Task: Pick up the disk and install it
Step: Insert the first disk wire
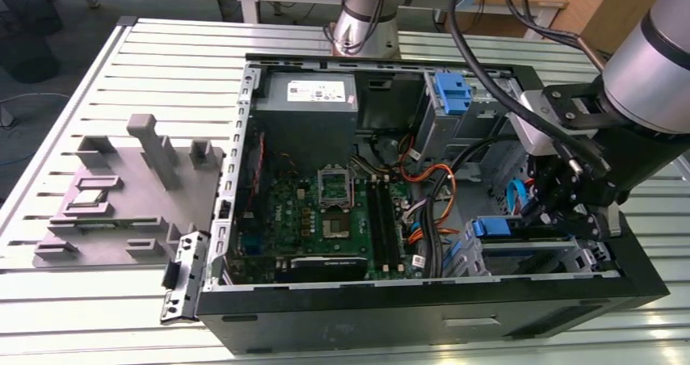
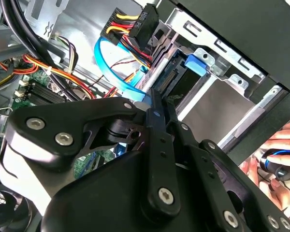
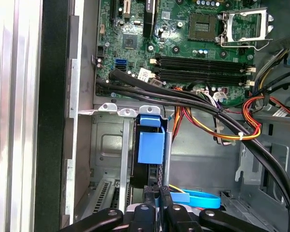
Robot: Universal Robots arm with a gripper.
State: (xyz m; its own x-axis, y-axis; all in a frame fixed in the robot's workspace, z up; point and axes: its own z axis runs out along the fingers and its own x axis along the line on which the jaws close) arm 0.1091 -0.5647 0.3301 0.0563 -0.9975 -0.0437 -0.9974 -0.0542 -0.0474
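Fingertips (image 3: 156, 193) pressed together, nothing between them that we can make out; they sit directly against the end of the disk (image 3: 150, 145). We see the disk standing on edge in the drive cage (image 3: 106, 145), its blue frame tab away from the gripper (image 2: 154, 108), which in the second wrist view points at the disk's connector edge (image 2: 176, 79). A flat blue cable (image 3: 198, 197) lies just beside the fingers. Beyond the cage we note the motherboard (image 3: 183, 38) and the case (image 1: 431, 316) on the slatted table (image 1: 97, 300).
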